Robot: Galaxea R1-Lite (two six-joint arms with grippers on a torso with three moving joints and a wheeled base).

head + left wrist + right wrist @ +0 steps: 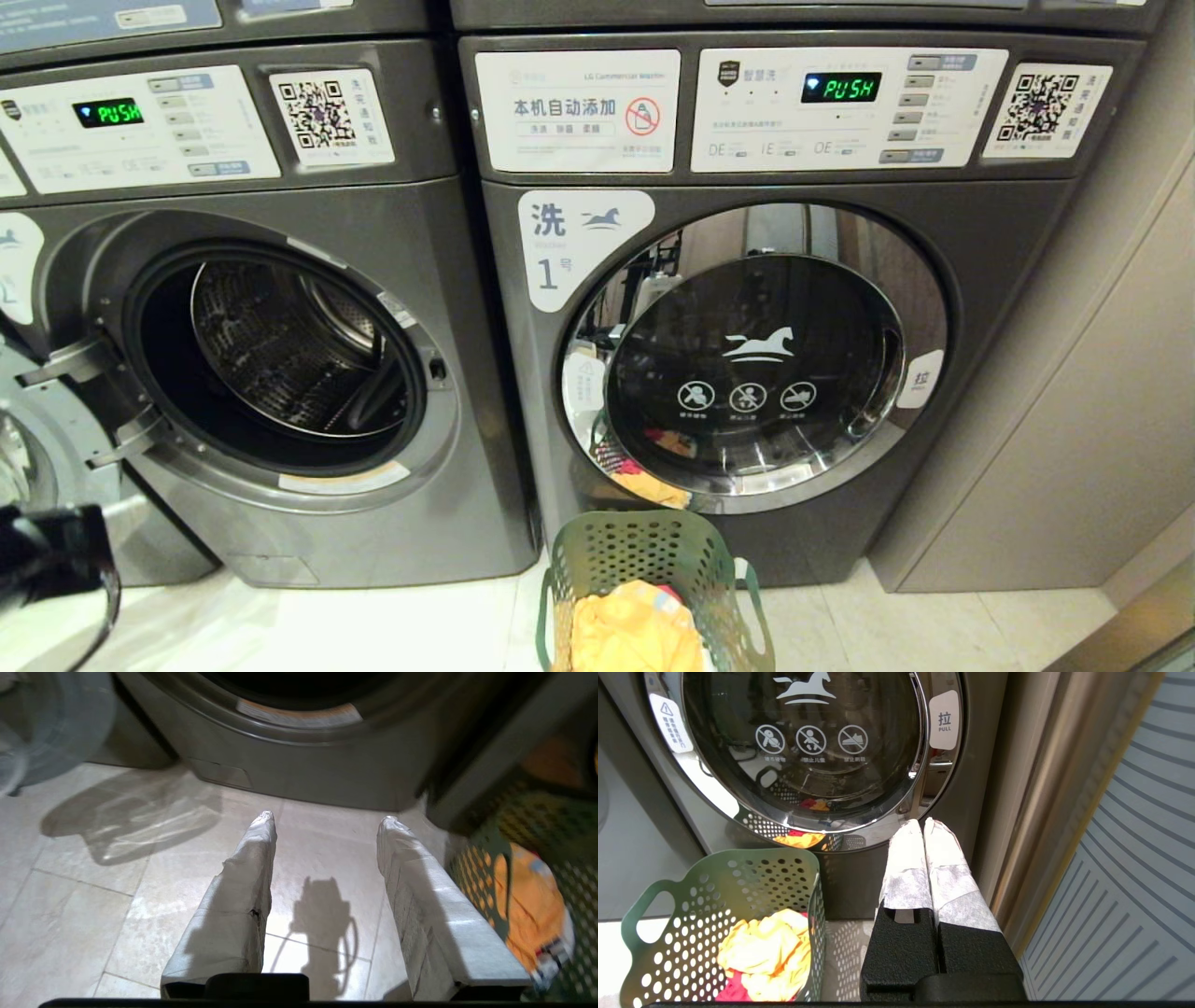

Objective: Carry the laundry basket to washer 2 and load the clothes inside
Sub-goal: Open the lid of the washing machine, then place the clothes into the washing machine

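**Green basket stands on the tiles before the closed washer marked 1**

Green perforated plastic laundry basket [653, 597] stands upright on the pale tiled floor [373, 625], mouth up, just in front of the right-hand dark grey washer; its lower part is cut off by the head view's bottom edge. Round holes cover its flared walls, and a cut-out handle shows on each side, so its longer span seems to run handle to handle, roughly along the washer fronts. Inside lie the soft clothes [635, 630]: a crumpled yellow-orange garment on top, red-pink fabric low in the right wrist view, and a trace of white.

Left of the basket, the left pincer [327, 821] hangs low over the floor, its white-wrapped fingers [243, 891] spread apart and empty. In the head view only a dark blurred part of that arm shows at the lower left corner. The right pincer [923, 823] sits beside the basket near the beige wall panel [1074, 420], fingers pressed together, grasping nothing.

Behind the basket, the grey front-load washer labelled 1 [579, 245] has its chrome-rimmed glass door [756, 359] closed, mirroring basket and clothes. To its left, the open grey washer [280, 355] shows a bare steel drum; its number label is mostly cut off, so the number cannot be read. Its swung-out door is only partly visible at the left edge.
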